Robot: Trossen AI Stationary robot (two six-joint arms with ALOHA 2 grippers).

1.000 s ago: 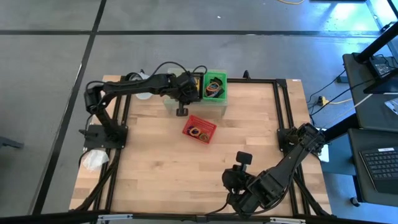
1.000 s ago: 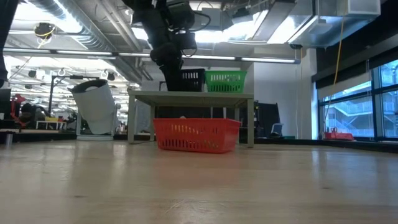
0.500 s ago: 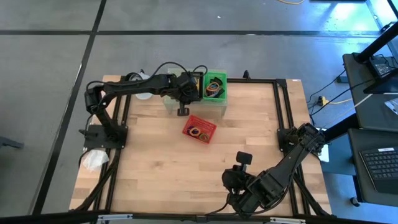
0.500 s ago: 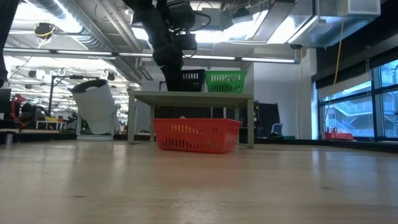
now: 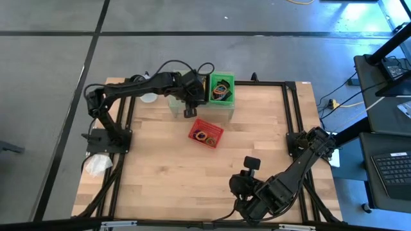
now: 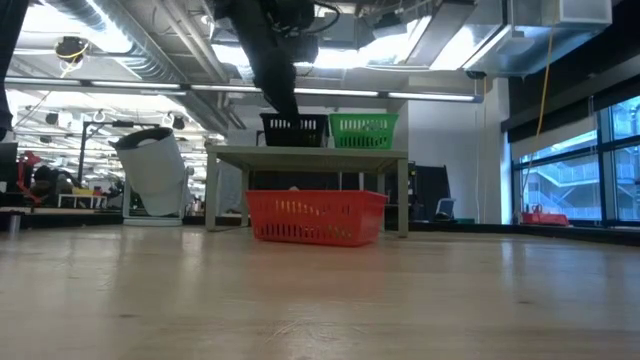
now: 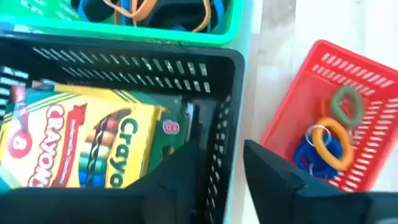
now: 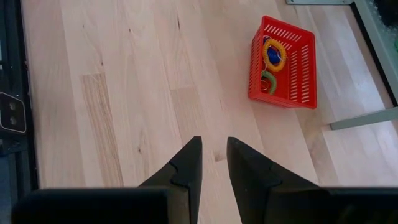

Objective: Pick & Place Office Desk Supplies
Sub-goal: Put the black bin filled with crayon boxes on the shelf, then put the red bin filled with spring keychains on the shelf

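**Crayon Box Sits in the Black Basket**

The left gripper [image 7: 217,165] hangs over the black basket [image 7: 230,93] near the top middle of the high view. Its two dark fingers stand apart with nothing between them, and one finger is on each side of the basket's wall. My guess is that it is there to drop things in from above.

The crayon box [image 7: 74,146] lies flat inside the black basket. It is bright yellow with green edges and big red letters, and pictures of crayons are on it.

Next to it is the green basket [image 5: 223,90], with orange, blue and black loops inside. Both baskets sit up on a pale shelf [image 6: 305,153].

The red basket [image 5: 206,133] rests lower down on the wood table [image 5: 160,173], in the middle of the high view. It holds an orange loop, a green loop and something blue.

The right gripper [image 8: 214,163] waits at the bottom of the high view, well apart from the baskets. Its fingers are a little apart and hold nothing.
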